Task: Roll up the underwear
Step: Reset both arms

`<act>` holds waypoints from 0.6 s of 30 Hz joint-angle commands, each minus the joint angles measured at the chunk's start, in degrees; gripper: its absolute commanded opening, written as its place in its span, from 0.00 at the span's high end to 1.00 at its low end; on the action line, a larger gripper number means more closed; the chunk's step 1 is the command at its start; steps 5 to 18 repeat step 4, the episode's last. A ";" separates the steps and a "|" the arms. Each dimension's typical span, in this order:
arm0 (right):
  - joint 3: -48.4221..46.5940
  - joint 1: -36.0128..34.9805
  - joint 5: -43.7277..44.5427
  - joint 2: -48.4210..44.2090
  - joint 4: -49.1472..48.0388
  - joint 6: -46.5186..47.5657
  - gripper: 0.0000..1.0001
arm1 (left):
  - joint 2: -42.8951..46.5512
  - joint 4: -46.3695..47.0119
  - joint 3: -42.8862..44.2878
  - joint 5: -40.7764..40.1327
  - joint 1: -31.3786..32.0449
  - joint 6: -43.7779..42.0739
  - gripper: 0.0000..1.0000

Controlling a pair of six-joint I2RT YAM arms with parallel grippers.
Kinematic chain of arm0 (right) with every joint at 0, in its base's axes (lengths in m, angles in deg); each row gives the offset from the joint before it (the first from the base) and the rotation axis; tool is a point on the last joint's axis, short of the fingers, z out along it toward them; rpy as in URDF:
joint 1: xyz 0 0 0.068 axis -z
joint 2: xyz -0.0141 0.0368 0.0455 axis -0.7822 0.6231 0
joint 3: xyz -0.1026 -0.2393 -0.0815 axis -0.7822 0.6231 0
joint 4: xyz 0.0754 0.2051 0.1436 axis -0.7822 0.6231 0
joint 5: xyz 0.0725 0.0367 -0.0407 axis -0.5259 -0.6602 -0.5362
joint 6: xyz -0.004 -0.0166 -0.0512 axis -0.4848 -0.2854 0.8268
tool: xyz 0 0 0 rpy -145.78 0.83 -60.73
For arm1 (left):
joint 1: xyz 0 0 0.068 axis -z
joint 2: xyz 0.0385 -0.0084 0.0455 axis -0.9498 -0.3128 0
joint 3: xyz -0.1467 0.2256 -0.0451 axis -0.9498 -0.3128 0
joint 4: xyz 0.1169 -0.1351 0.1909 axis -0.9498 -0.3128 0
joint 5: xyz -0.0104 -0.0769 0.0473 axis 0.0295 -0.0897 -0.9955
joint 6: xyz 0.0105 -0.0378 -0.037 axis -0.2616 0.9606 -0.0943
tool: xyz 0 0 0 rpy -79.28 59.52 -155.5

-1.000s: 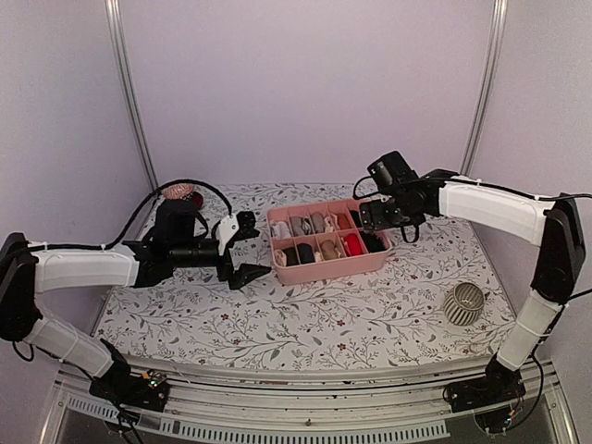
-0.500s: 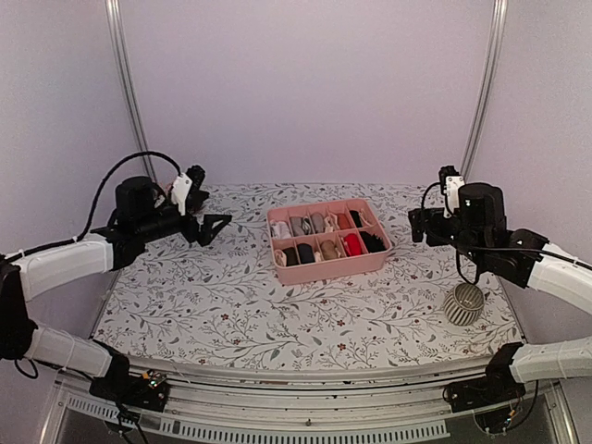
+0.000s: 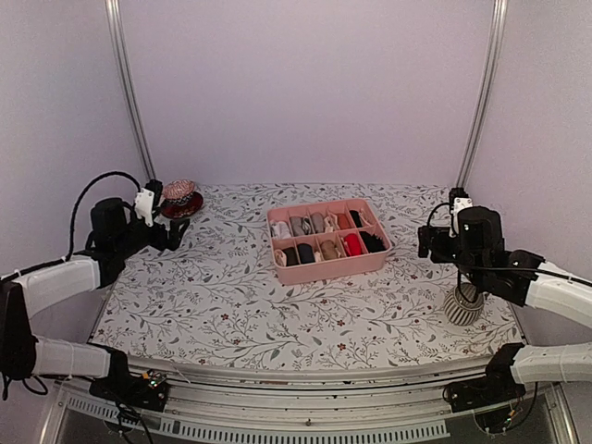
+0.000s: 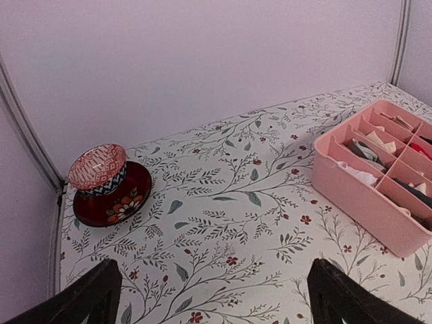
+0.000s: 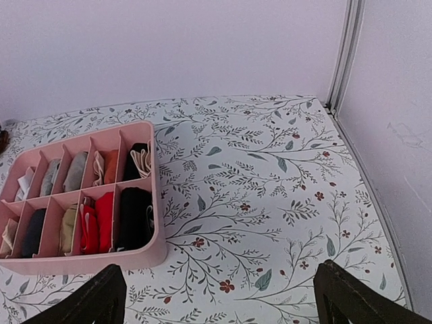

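Observation:
The underwear lies rolled in the right-end compartments of the pink tray (image 3: 328, 268) (image 5: 81, 260). One black roll with a beige band (image 5: 138, 159) (image 3: 357, 219) fills the far compartment. A plain black roll (image 5: 133, 217) (image 3: 372, 242) fills the near one. My left gripper (image 3: 176, 231) (image 4: 212, 273) hangs open over bare tablecloth at the left, well away from the tray. On the right side my right gripper (image 3: 425, 239) (image 5: 219, 270) is open too, with only tablecloth between its fingers.
Other tray compartments hold grey, white, beige and red bundles. A red patterned bowl stack (image 3: 179, 196) (image 4: 108, 185) sits at the back left corner. A grey ribbed cup (image 3: 464, 303) stands near the right arm. Walls close in the back and sides.
Both arms have drawn back from the tray, the left one to the far left, the right one to the right. Both grippers stayed open and empty.

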 commanded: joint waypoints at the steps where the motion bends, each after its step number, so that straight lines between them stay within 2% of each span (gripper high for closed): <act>1: 1.96 0.34 2.78 -0.26 -3.99 0.41 0.01 | 0.52 7.96 -3.17 -3.56 -0.83 0.83 0.01; 4: 3.40 0.35 4.02 -1.49 -5.56 1.81 0.01 | 2.17 10.79 -5.40 -3.58 -0.84 1.13 0.01; 18: 3.40 0.35 4.02 -1.49 -5.56 1.81 0.01 | 2.17 10.79 -5.40 -3.58 -0.84 1.13 0.01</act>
